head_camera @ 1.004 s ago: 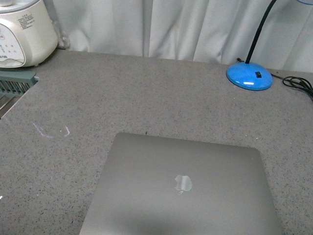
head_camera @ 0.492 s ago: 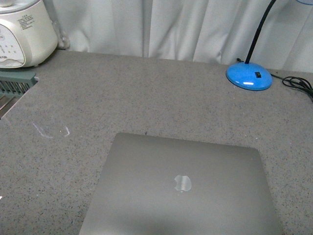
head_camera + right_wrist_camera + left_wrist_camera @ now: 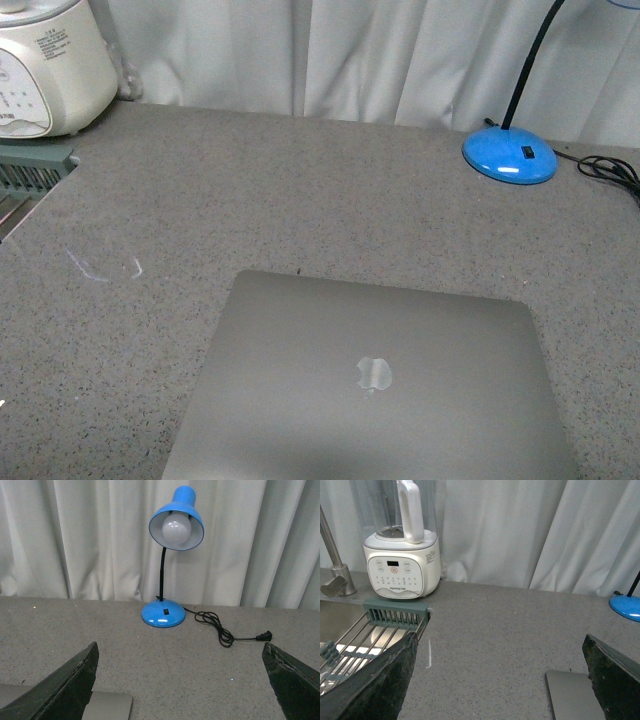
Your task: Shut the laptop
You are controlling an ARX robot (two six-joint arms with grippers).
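Note:
The laptop [image 3: 370, 385] lies shut and flat on the grey speckled counter [image 3: 300, 190], lid up, with the shiny apple logo showing near the front middle. Its screen and keys are hidden. A corner of its lid shows in the left wrist view [image 3: 572, 695] and in the right wrist view [image 3: 107, 705]. My left gripper [image 3: 502, 680] is open and empty, above the counter beside the laptop's corner. My right gripper [image 3: 182, 685] is open and empty, above bare counter. Neither gripper shows in the front view.
A white blender base [image 3: 45, 70] stands at the back left, next to a sink with a wire rack [image 3: 355, 640] and tap [image 3: 335, 565]. A blue desk lamp [image 3: 510, 155] with its black cord [image 3: 220, 630] stands at the back right. White curtains [image 3: 350, 50] hang behind.

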